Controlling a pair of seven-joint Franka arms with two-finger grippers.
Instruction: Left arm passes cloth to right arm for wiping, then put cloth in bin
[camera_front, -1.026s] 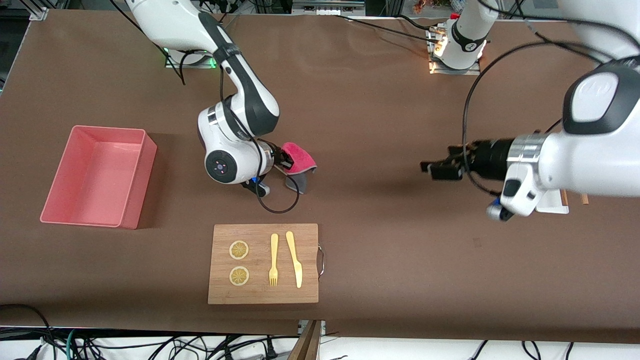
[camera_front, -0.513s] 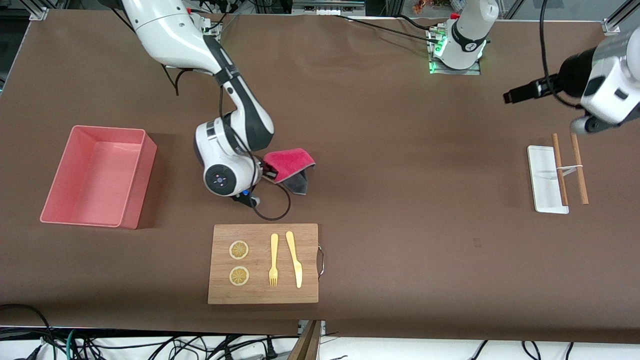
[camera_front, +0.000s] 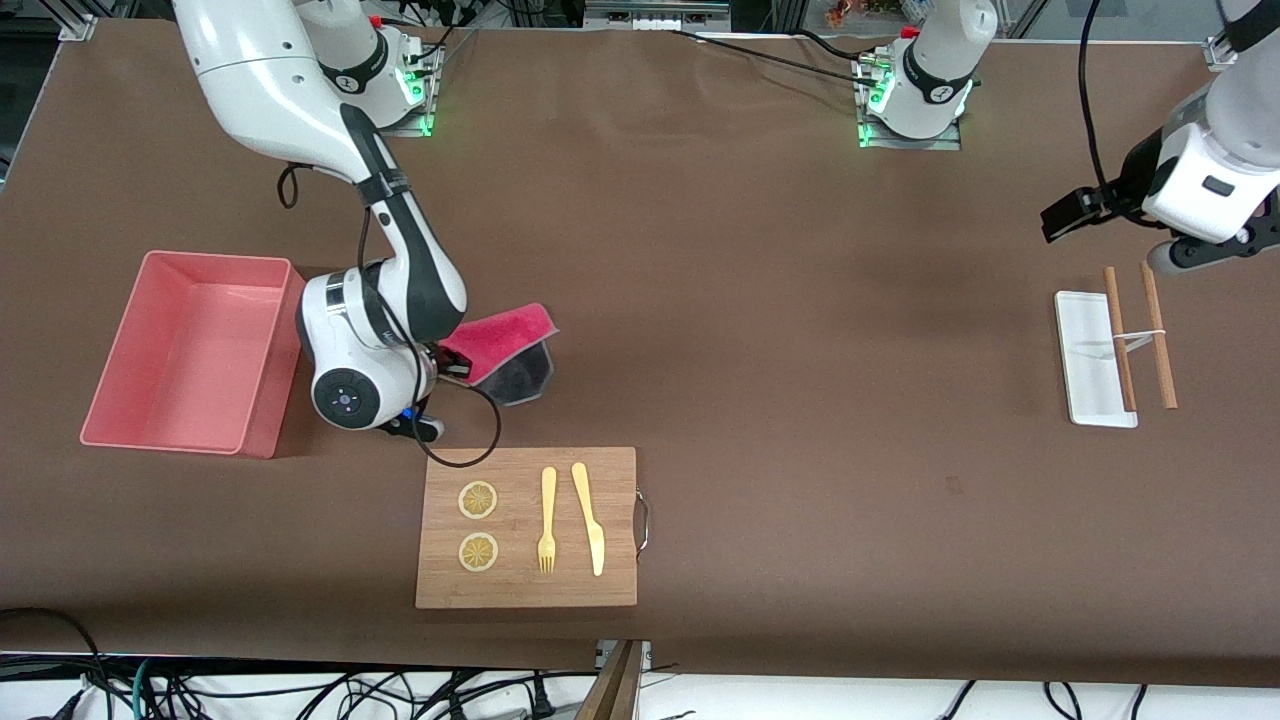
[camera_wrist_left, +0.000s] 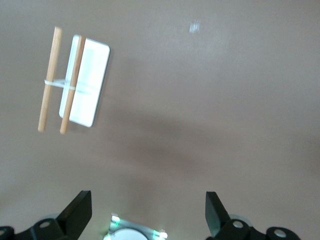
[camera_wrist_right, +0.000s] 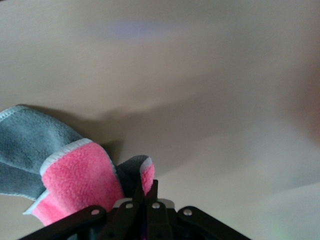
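Brown matte tabletop (camera_front: 760, 300). Right gripper (camera_front: 450, 365) clamped on folded pink-and-grey cloth (camera_front: 505, 345), between salmon-pink plastic bin (camera_front: 195, 350) and wooden board (camera_front: 527, 527). Left gripper (camera_front: 1062, 215) spread wide above flat white tray (camera_front: 1085, 360), 2 chopsticks (camera_front: 1120, 340).

A wooden board (camera_front: 527, 527) lies on the brown counter (camera_front: 800, 400), carrying two lemon slices (camera_front: 478, 500), a yellow fork (camera_front: 547, 520) and a yellow knife (camera_front: 589, 518). Toward the left arm's end, two chopsticks (camera_front: 1138, 338) rest lengthwise along a white tray's edge.
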